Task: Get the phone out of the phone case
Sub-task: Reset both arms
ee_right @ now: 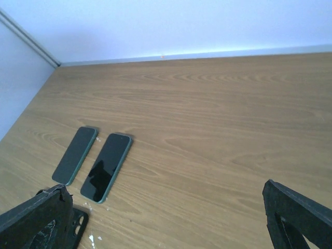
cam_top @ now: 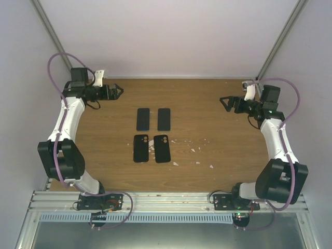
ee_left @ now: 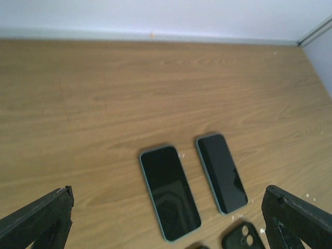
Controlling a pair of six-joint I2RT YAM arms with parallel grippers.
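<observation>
The table (cam_top: 218,155) is made of brown wood with a wavy grain, smooth and a little shiny. Glossy black glass is seen on the two phones (ee_left: 169,191) (ee_left: 221,173), and light is mirrored in it. The two cases (cam_top: 140,148) (cam_top: 162,148) look like matt black plastic. A ribbed grey metal rail (cam_top: 166,199) is seen at the bottom of the top view.

No readable text or labels anywhere.

A robotics lab test cell: plain white wall panels (cam_top: 171,36) on aluminium posts (cam_top: 50,31) box in a wood-grain worktop (cam_top: 207,104). A left arm (cam_top: 65,124) and a right arm (cam_top: 277,140) are bolted to a metal rail (cam_top: 171,199) at the near edge.
</observation>
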